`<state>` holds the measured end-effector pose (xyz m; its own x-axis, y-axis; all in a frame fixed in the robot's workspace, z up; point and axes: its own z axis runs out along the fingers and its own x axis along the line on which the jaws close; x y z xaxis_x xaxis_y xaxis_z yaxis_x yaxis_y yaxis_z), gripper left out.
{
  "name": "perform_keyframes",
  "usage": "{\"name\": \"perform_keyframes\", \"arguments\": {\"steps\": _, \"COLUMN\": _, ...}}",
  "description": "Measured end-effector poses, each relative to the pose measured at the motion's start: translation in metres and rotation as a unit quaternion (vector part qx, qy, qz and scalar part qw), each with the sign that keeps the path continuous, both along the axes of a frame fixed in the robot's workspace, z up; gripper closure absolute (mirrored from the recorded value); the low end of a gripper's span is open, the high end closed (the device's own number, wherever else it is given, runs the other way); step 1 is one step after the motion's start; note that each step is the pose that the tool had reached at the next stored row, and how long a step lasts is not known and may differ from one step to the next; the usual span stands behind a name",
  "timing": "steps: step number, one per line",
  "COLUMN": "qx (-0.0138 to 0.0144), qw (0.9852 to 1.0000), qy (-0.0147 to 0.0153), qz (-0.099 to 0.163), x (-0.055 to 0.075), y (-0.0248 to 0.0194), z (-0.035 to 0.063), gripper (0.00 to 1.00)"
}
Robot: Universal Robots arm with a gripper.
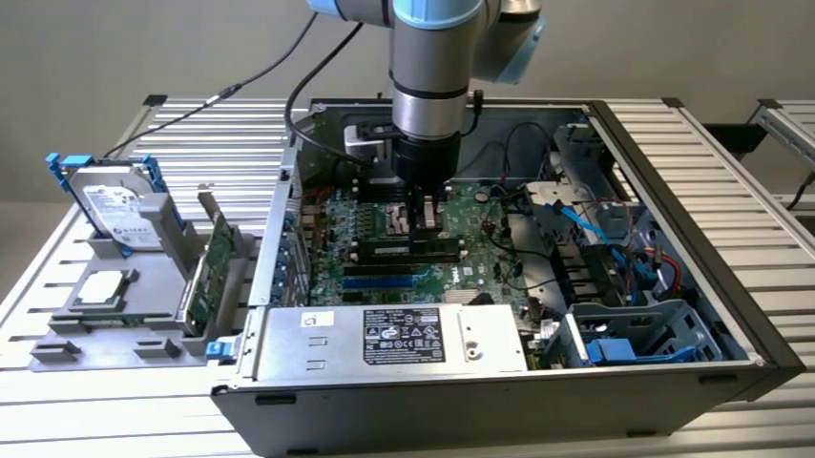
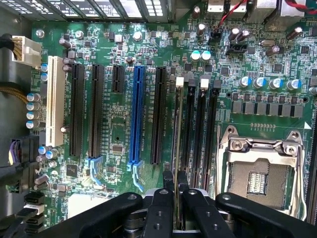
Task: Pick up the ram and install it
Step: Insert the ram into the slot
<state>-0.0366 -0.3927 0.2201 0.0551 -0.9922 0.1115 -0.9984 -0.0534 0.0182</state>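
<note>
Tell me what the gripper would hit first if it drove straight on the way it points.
The gripper points down at the motherboard. The ram it grips edge-on would probably touch first, on the black memory slots beneath it; the gap between them is unclear.

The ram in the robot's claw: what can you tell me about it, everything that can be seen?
In the wrist view the ram is seen edge-on: a long, very thin strip standing on its edge, pinched between the two black fingers of the gripper. It runs in line with the black memory slots on the green motherboard, over the slot that lies next to a long black expansion slot. Whether it is already seated in that slot cannot be told.
</note>
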Motion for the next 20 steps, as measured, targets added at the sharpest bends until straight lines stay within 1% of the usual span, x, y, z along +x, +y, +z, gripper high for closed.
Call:
{"name": "perform_keyframes", "arguments": {"steps": 6, "qx": -0.0033, "qw": 1.0, "qy": 0.0001, "qz": 0.0, "x": 0.0, "y": 0.0022, "z": -0.0022, "gripper": 0.86}}
{"name": "perform_keyframes", "arguments": {"steps": 11, "qx": -0.0051, "qw": 1.0, "qy": 0.0, "qz": 0.0, "x": 0.0, "y": 0.0027, "z": -0.0046, "gripper": 0.86}}
{"name": "perform_keyframes", "arguments": {"steps": 12, "qx": -0.0057, "qw": 1.0, "qy": 0.0, "qz": 0.0, "x": 0.0, "y": 0.0027, "z": -0.0047, "gripper": 0.85}}
{"name": "perform_keyframes", "arguments": {"steps": 13, "qx": -0.0062, "qw": 1.0, "qy": 0.0, "qz": 0.0, "x": 0.0, "y": 0.0028, "z": -0.0048, "gripper": 0.79}}
{"name": "perform_keyframes", "arguments": {"steps": 14, "qx": -0.0067, "qw": 1.0, "qy": 0.0001, "qz": 0.0, "x": 0.0, "y": 0.0027, "z": -0.0047, "gripper": 0.79}}
{"name": "perform_keyframes", "arguments": {"steps": 15, "qx": -0.0069, "qw": 1.0, "qy": 0.0001, "qz": 0.0, "x": 0.0, "y": 0.0027, "z": -0.0047, "gripper": 0.73}}
{"name": "perform_keyframes", "arguments": {"steps": 16, "qx": -0.007, "qw": 1.0, "qy": 0.0002, "qz": 0.0, "x": 0.0, "y": 0.0027, "z": -0.0047, "gripper": 0.73}}
{"name": "perform_keyframes", "arguments": {"steps": 17, "qx": -0.007, "qw": 1.0, "qy": 0.0007, "qz": 0.0, "x": -0.0001, "y": 0.0028, "z": -0.0043, "gripper": 0.61}}
{"name": "perform_keyframes", "arguments": {"steps": 19, "qx": -0.0071, "qw": 1.0, "qy": 0.0022, "qz": 0.0, "x": 0.0, "y": 0.003, "z": -0.0028, "gripper": 0.61}}
{"name": "perform_keyframes", "arguments": {"steps": 20, "qx": -0.0072, "qw": 1.0, "qy": 0.0033, "qz": 0.0, "x": 0.0, "y": 0.0031, "z": -0.0018, "gripper": 0.55}}
